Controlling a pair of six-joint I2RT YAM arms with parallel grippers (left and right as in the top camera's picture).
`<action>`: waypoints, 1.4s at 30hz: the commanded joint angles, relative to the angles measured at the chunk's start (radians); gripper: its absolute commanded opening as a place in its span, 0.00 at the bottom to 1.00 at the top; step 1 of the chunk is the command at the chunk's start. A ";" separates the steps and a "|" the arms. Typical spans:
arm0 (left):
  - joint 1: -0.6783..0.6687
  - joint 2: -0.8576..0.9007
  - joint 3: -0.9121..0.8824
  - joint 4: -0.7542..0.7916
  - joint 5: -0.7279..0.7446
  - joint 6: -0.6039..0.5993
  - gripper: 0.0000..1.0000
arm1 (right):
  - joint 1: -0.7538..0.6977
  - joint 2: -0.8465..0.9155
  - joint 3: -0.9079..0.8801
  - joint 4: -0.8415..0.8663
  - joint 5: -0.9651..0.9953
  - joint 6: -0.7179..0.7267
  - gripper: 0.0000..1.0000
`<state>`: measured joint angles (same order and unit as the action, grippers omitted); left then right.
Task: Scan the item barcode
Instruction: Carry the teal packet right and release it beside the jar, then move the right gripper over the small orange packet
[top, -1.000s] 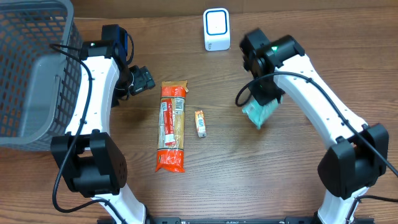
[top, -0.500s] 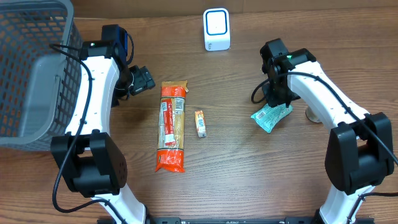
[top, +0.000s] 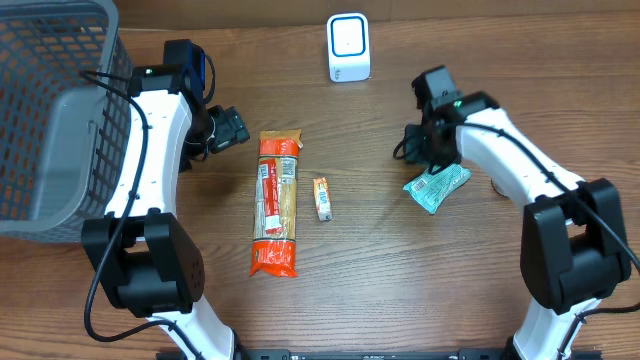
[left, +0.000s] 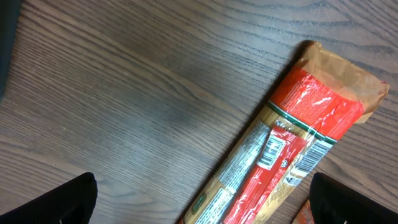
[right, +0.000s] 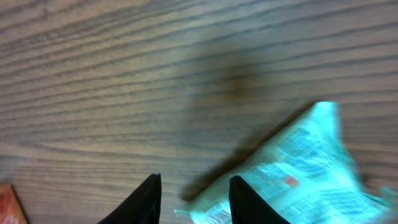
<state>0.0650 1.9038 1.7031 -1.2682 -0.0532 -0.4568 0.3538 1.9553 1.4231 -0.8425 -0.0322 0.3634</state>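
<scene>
A teal packet (top: 437, 188) lies flat on the wood table, white barcode label facing up. My right gripper (top: 420, 152) hovers just above its upper left edge. In the right wrist view the right gripper (right: 196, 200) stands open; the blurred packet (right: 311, 165) lies below and to the right, one corner reaching into the gap. The white scanner (top: 348, 47) stands at the back centre. My left gripper (top: 228, 128) is wide open; in the left wrist view the left gripper (left: 205, 208) hangs over a long red and yellow pasta pack (left: 292, 143).
A grey wire basket (top: 50, 110) fills the far left. The pasta pack (top: 276, 200) lies lengthwise in the middle, with a small orange sachet (top: 322, 198) just to its right.
The right gripper carried the teal packet down and to the right, set it on the table and opened. It has since drifted slightly left. The left arm has not moved.
</scene>
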 joint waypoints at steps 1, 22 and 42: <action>-0.007 -0.019 0.000 -0.002 -0.002 0.008 1.00 | 0.016 -0.007 -0.089 0.069 -0.012 0.050 0.36; -0.007 -0.019 0.000 -0.002 -0.001 0.007 1.00 | -0.048 -0.020 -0.158 -0.083 0.339 0.048 0.30; -0.007 -0.019 0.000 -0.002 -0.001 0.008 1.00 | 0.090 -0.207 -0.081 0.000 -0.262 0.048 0.41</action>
<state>0.0650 1.9038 1.7031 -1.2686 -0.0528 -0.4568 0.3878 1.7538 1.3285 -0.8577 -0.2031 0.3840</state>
